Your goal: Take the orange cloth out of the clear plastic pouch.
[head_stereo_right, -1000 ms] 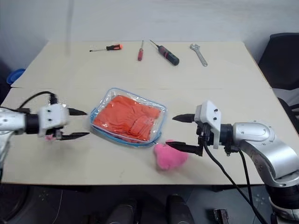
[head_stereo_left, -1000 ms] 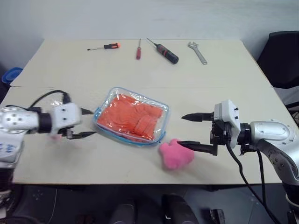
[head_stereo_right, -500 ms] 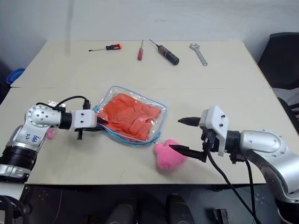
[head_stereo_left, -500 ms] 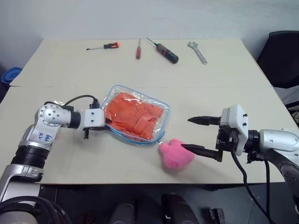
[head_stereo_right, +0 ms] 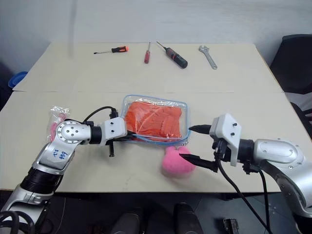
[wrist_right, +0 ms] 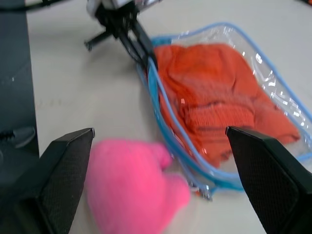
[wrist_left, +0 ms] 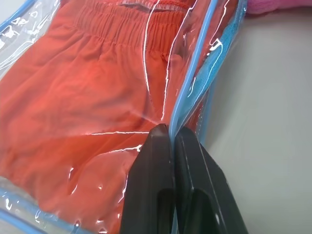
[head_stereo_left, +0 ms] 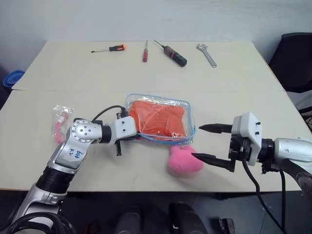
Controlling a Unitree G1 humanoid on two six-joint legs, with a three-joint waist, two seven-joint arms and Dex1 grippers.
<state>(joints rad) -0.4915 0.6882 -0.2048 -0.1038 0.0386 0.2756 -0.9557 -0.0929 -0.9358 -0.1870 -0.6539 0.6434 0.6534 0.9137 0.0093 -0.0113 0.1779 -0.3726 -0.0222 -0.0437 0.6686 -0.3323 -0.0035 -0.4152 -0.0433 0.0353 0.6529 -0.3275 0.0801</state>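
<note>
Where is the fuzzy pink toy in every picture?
Left eye view: pink plush, near table edge, below the clear plastic pouch.
Right eye view: pink plush, same place.
Left wrist view: a pink sliver past the pouch's corner.
Right wrist view: big pink lump between the black fingers.
Shared landmark: the pouch's blue-trimmed edge.

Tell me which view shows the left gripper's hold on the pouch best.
The left wrist view: the left gripper is shut on the blue edge of the pouch. The eye views show that pinch small and from above; the right wrist view shows it from across the table.
</note>
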